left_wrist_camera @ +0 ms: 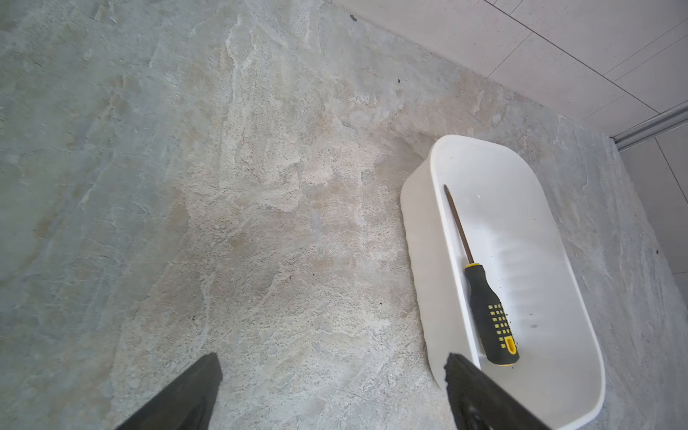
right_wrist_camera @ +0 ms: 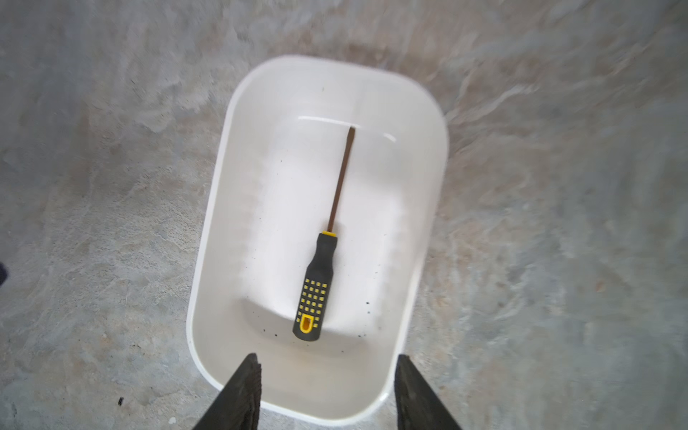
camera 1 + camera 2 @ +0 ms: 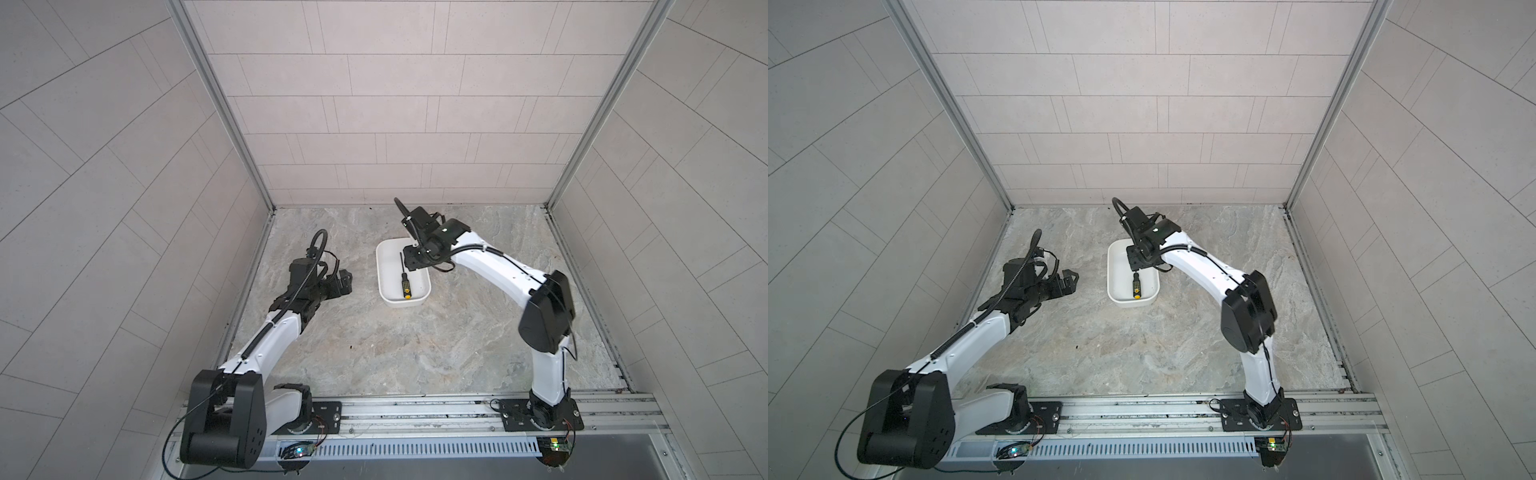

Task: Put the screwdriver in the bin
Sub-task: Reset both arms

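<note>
the screwdriver (image 2: 319, 268) lay flat on the floor of the white bin (image 2: 210, 231), handle toward the near end and tip toward the far end, touched by neither arm. the right gripper (image 2: 328, 358) hung above the bin with its jaws apart and nothing between them. the left gripper (image 1: 333, 357) sat off to the left over the table (image 3: 415, 353), jaws wide and empty. the placing looked done; at most the right arm had to pull back.
</note>
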### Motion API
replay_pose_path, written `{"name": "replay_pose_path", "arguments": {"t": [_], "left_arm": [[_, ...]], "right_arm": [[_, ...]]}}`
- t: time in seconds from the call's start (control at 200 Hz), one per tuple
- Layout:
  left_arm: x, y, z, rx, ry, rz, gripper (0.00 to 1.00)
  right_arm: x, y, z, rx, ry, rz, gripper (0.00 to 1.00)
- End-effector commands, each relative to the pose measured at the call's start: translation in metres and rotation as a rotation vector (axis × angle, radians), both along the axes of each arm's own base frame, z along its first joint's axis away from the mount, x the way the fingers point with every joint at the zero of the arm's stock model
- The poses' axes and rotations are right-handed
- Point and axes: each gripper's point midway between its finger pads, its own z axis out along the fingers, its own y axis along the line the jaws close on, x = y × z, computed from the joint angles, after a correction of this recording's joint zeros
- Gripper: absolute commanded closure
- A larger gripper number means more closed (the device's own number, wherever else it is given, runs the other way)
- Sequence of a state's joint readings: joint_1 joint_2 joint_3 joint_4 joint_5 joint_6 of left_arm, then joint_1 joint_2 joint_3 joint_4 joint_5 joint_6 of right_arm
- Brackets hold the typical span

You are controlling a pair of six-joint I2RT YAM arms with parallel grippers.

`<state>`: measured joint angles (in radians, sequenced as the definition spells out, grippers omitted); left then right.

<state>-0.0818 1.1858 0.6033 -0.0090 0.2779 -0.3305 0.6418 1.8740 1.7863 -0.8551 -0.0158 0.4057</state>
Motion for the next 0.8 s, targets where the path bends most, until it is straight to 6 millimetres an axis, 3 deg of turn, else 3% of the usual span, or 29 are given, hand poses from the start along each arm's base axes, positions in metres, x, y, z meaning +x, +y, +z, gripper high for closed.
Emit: {"name": "replay_pose_path", "arguments": {"t": [0.0, 0.145, 0.325, 0.435, 0.535, 0.555, 0.615, 0.796], "left_arm": [[0.002, 0.007, 0.004, 0.051, -0.037, 0.016, 0.00], [0.005, 0.023, 0.016, 0.129, -0.111, 0.074, 0.00], [0.008, 0.049, 0.032, 0.251, -0.204, 0.171, 0.00], [0.011, 0.058, 0.034, 0.311, -0.233, 0.203, 0.00], [0.018, 0.059, 0.031, 0.339, -0.261, 0.195, 0.00], [0.019, 0.059, 0.029, 0.344, -0.265, 0.193, 0.00], [0.023, 0.059, 0.025, 0.359, -0.280, 0.185, 0.00], [0.034, 0.063, 0.016, 0.386, -0.283, 0.194, 0.00]], "right_arm": [[0.001, -0.039, 0.027, -0.054, -0.164, 0.096, 0.45], [0.004, -0.105, 0.035, -0.023, -0.345, 0.013, 0.45], [-0.002, -0.202, 0.003, -0.034, -0.432, -0.205, 0.44], [-0.010, -0.250, -0.016, -0.067, -0.492, -0.344, 0.44], [-0.018, -0.278, -0.023, -0.088, -0.569, -0.431, 0.44], [-0.024, -0.283, -0.035, -0.099, -0.564, -0.444, 0.44], [-0.030, -0.295, -0.042, -0.114, -0.603, -0.483, 0.44], [-0.034, -0.316, -0.056, -0.153, -0.679, -0.562, 0.44]]}}
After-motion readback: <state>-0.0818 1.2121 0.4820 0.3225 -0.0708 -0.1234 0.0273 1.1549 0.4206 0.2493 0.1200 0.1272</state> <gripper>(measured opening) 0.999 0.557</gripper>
